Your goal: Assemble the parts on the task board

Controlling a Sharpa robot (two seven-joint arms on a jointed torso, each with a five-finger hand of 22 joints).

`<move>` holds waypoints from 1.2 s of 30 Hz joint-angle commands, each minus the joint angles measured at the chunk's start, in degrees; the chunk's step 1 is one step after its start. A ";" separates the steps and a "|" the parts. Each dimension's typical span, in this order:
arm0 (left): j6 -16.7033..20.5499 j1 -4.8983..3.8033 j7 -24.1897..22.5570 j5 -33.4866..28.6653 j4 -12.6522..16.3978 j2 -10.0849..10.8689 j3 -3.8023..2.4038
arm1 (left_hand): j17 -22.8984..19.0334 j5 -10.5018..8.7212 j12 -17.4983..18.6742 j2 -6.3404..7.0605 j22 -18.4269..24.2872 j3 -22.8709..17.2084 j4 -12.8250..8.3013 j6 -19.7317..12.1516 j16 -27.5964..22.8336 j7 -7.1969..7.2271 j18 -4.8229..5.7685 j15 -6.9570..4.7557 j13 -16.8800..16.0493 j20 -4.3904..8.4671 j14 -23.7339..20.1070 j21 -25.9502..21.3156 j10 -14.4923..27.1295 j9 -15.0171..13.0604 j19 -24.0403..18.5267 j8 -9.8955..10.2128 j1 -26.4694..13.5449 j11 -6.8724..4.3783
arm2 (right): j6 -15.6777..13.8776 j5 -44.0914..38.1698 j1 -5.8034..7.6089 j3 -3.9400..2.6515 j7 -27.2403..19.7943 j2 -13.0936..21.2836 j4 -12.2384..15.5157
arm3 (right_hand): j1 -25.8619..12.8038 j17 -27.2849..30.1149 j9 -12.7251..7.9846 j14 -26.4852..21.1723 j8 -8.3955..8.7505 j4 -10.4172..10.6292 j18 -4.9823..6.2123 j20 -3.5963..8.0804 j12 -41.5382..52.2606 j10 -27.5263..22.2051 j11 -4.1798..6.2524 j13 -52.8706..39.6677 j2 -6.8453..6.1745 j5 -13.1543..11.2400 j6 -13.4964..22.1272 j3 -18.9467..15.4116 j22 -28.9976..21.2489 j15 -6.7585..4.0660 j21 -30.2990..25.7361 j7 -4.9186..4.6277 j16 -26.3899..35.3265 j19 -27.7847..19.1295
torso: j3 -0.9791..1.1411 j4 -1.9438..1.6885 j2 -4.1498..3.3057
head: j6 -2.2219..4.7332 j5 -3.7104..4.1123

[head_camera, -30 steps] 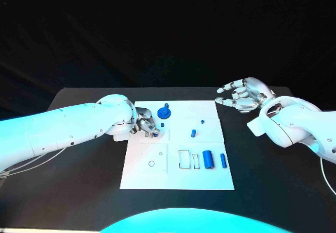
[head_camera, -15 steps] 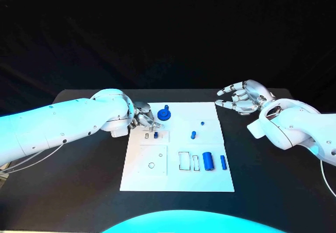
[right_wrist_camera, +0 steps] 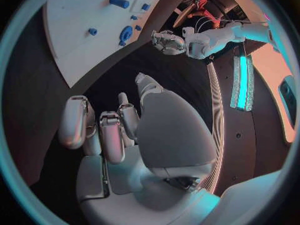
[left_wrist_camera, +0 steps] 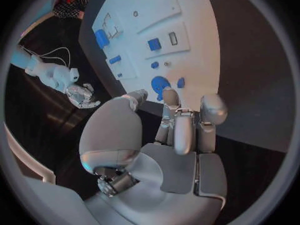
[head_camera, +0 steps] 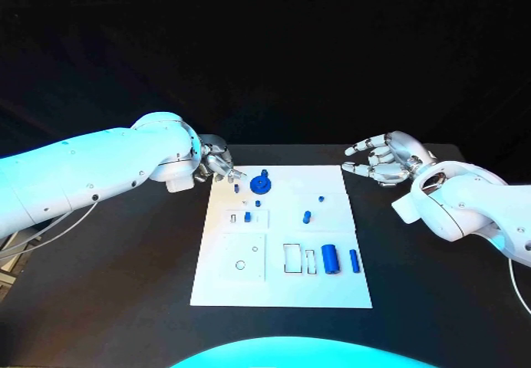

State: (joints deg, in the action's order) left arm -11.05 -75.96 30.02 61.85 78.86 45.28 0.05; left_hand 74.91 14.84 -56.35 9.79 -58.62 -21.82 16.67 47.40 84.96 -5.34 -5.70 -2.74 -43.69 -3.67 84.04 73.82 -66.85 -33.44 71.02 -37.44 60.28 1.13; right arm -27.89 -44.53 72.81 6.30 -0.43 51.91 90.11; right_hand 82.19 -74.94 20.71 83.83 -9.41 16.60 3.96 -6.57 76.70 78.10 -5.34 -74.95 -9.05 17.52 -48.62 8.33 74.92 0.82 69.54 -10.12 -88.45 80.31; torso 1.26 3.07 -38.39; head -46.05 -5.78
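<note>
Black cloth covers the table (head_camera: 133, 307), and the white board (head_camera: 282, 238) lies in its middle, with blue parts scattered over it.

Over the last second the left hand (head_camera: 217, 165) has drawn back from the board's left half, where it was working by a small slot, to the far left corner. In the left wrist view its fingers (left_wrist_camera: 185, 130) are curled in beside the thumb with nothing seen between them, so I read it as empty. A small blue peg (head_camera: 247, 217) now stands just right of the empty left slot where the hand had been; that looks like a placement just finished. The round gear (head_camera: 261, 182) sits near the far edge, just right of the hand, with a little blue piece (head_camera: 237, 187) beside it.

The right hand (head_camera: 378, 158) hovers off the far right corner, hardly moved, fingers (right_wrist_camera: 112, 132) loosely curled and apart, holding nothing.

Still loose at the near right are the cylinder (head_camera: 330, 258) and the bar (head_camera: 354, 261), beside empty outlines. My guess is that much of the assembly remains, and that the left hand is lining up on the gear or the piece next to it.
</note>
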 commanded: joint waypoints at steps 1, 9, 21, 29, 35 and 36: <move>-0.96 -0.36 -0.42 -0.30 -2.23 -0.80 -0.03 | 7.48 0.11 0.09 -0.09 0.10 0.28 0.06 -0.24 -0.21 -0.14 -0.72 0.45 0.02 -0.21 2.87 -0.18 0.22 0.22 -0.34 0.35 0.66 0.06 | 0.26 0.06 -0.04 -0.02 -0.48 0.00 -0.03 | -0.47 -11.04 -0.09 5.12 0.24 0.01 0.62 -0.08 -0.21 -0.09 0.33 -0.93 0.10 0.18 -0.36 0.44 2.40 -0.10 -0.23 0.15 0.38 -0.28 | -0.06 0.01 -0.08 | 0.29 -0.12; -2.34 -0.78 -0.64 0.84 -9.11 -3.90 0.12 | 7.85 0.05 -0.47 -0.16 -0.31 0.43 0.13 0.29 0.07 -0.09 -0.67 0.51 -0.54 -0.33 3.03 0.00 -0.13 0.29 -0.05 0.32 0.71 0.07 | 0.24 0.06 -0.04 -0.02 -0.51 0.05 0.04 | -0.51 -10.90 -0.10 5.08 0.26 -0.02 0.63 -0.08 -0.22 -0.09 0.33 -0.92 0.12 0.23 -0.36 0.50 2.37 -0.11 -0.29 0.16 0.45 -0.29 | -0.12 -0.07 -0.07 | 0.54 -0.49; -3.65 -0.60 -1.15 -0.52 -14.48 -7.43 1.28 | 7.80 -0.46 -0.69 -0.19 -0.17 1.85 0.23 0.78 0.09 -0.08 -0.75 0.58 -0.34 -0.53 3.02 -0.17 0.05 0.66 -0.04 0.75 -1.19 0.10 | 0.23 0.06 -0.04 -0.02 -0.65 0.01 0.11 | -0.51 -10.90 -0.10 5.08 0.26 -0.02 0.63 -0.08 -0.22 -0.09 0.33 -0.92 0.12 0.23 -0.36 0.50 2.37 -0.11 -0.29 0.16 0.45 -0.29 | -0.21 0.13 -0.40 | 0.74 -0.99; -3.75 -0.07 -1.47 -1.59 -16.35 -8.95 1.74 | 7.88 -0.88 -0.82 0.34 -0.22 2.81 0.23 0.85 0.18 -0.04 -0.74 0.59 -0.28 -0.57 3.03 -0.20 0.18 0.78 -0.01 0.93 -1.78 0.10 | -0.14 0.05 -0.04 -0.02 -1.00 -0.11 0.15 | -0.53 -10.85 -0.11 5.07 0.29 -0.04 0.67 -0.07 -0.24 -0.11 0.34 -0.88 0.14 0.28 -0.36 0.60 2.28 -0.11 -0.47 0.16 0.48 -0.36 | -0.18 0.09 -0.27 | 0.55 -0.92; -3.86 0.35 -1.57 -2.26 -17.19 -9.77 2.03 | 7.97 -1.03 -0.99 0.35 -0.25 3.07 0.24 0.90 0.25 -0.05 -0.74 0.59 -0.43 -0.58 3.07 -0.19 0.11 0.80 0.00 0.96 -2.00 0.11 | -0.46 0.08 -0.04 -0.03 -1.27 -0.21 0.11 | -0.53 -10.85 -0.11 5.07 0.29 -0.04 0.67 -0.07 -0.24 -0.11 0.34 -0.88 0.14 0.28 -0.36 0.60 2.28 -0.11 -0.47 0.16 0.48 -0.36 | -0.19 0.13 -0.23 | 0.47 -0.94; -3.92 0.40 -1.58 -2.31 -17.34 -9.89 2.08 | 7.97 -1.03 -0.99 0.35 -0.25 3.07 0.24 0.90 0.25 -0.05 -0.74 0.59 -0.43 -0.58 3.07 -0.19 0.11 0.80 0.00 0.96 -2.00 0.11 | -0.49 0.09 -0.04 -0.03 -1.30 -0.23 0.10 | -0.53 -10.85 -0.11 5.07 0.29 -0.04 0.67 -0.07 -0.24 -0.11 0.34 -0.88 0.14 0.28 -0.36 0.60 2.28 -0.11 -0.47 0.16 0.48 -0.36 | -0.19 0.15 -0.23 | 0.46 -0.94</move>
State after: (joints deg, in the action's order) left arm -13.79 -75.60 29.29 60.60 61.70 35.59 2.11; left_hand 74.91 13.97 -57.02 10.25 -58.78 -19.05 16.91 47.84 84.96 -5.32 -5.70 -2.54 -44.04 -3.88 83.83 73.82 -66.86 -32.69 70.81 -36.88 58.91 1.13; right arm -28.06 -44.42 72.80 6.30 -0.74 51.73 90.19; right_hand 82.19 -74.92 20.67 83.83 -9.41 16.60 3.96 -6.57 76.70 78.10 -5.34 -74.92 -9.05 17.52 -48.62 8.66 74.90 0.82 69.28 -10.12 -88.21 80.31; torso 1.05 3.19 -38.65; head -45.53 -6.72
